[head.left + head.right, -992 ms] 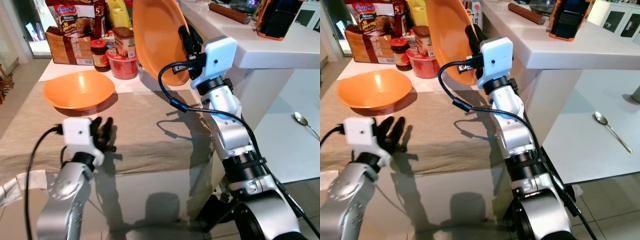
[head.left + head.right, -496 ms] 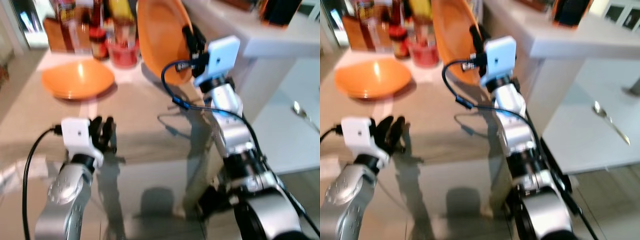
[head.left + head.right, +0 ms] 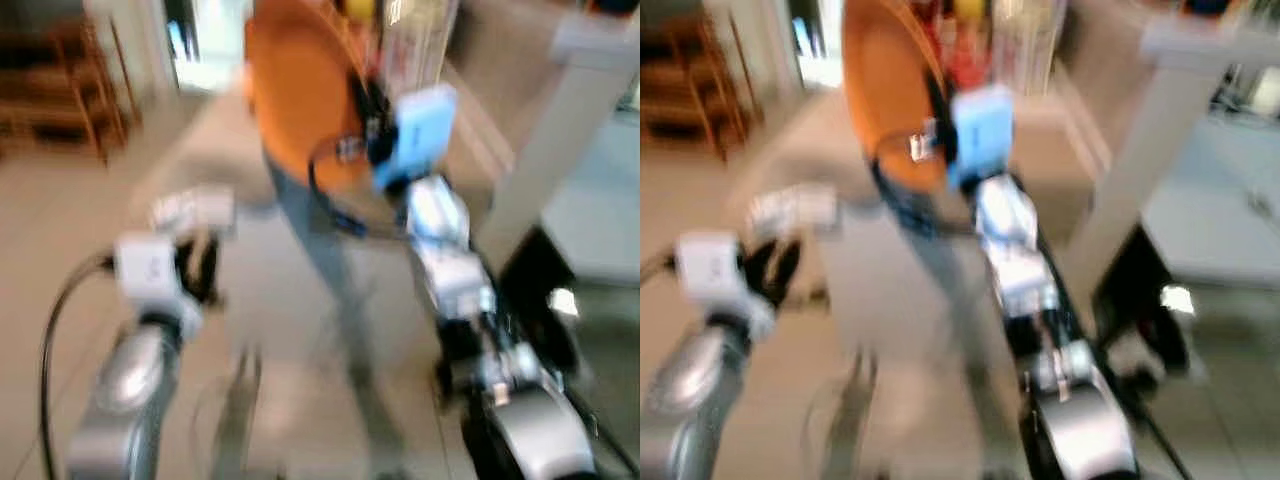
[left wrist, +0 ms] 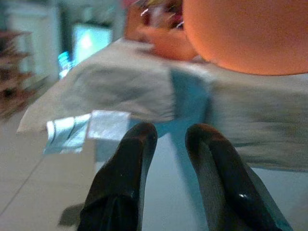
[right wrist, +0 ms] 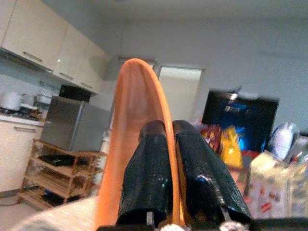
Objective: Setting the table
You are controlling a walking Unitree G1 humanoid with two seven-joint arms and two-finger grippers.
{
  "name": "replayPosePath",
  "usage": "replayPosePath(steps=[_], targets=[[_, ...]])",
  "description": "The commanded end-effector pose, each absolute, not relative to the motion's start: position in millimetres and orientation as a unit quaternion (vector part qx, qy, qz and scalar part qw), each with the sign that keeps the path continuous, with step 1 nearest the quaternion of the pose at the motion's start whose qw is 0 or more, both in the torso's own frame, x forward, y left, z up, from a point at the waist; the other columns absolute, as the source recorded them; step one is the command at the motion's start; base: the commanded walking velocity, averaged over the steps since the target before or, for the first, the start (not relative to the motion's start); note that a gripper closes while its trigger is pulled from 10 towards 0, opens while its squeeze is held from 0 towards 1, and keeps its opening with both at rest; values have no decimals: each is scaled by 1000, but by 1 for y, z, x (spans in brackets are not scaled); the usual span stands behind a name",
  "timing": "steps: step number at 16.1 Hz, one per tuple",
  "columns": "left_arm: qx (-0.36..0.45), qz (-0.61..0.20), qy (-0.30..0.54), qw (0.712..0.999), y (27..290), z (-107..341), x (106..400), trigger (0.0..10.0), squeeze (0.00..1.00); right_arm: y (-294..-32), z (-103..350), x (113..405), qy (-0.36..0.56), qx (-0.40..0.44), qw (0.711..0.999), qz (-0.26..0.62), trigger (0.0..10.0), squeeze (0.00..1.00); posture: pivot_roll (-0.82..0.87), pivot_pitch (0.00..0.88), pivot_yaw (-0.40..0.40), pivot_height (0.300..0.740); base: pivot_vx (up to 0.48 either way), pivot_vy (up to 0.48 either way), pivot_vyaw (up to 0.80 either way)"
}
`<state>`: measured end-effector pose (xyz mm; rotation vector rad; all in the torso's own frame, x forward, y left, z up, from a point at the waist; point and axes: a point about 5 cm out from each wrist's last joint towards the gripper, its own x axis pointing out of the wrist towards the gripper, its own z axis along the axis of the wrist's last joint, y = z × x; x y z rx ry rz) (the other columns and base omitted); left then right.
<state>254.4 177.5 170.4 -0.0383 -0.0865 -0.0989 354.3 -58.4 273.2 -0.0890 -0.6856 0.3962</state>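
Orange bowl rim pinched on edge in right gripper.

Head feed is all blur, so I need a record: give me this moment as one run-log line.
right gripper: shut on orange bowl rim, bowl held on edge | left gripper: open, holding nothing, near the cloth-covered table | head views: blurred

Cream wall cabinets, a steel fridge and a wooden shelf rack line the grey-walled kitchen.

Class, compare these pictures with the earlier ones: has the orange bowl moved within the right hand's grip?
No. The orange bowl stays pinched by its rim in the right hand, upright as before; the whole blurred scene has shifted because the camera turned.
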Motion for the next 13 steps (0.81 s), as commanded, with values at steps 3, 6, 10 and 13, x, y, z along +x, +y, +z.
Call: replayPosePath(steps=[3,6,10,13], targets=[[-13,-65,-59,996,170,177,255,10000,0,-75,285,355,-360,-41,917,164,0,0,62,0,-55,740,0,0,0],[-18,-69,-56,996,168,176,255,10000,0,-75,282,356,-352,-41,920,165,0,0,62,0,-54,740,0,-480,0],[-1,-65,-45,997,165,172,258,10000,0,-77,277,358,-343,-44,924,162,0,0,59,0,-53,740,0,-472,0],[1,-59,-36,998,165,169,261,10000,0,-77,274,358,-339,-45,926,161,0,0,57,0,-49,740,0,-461,0]])
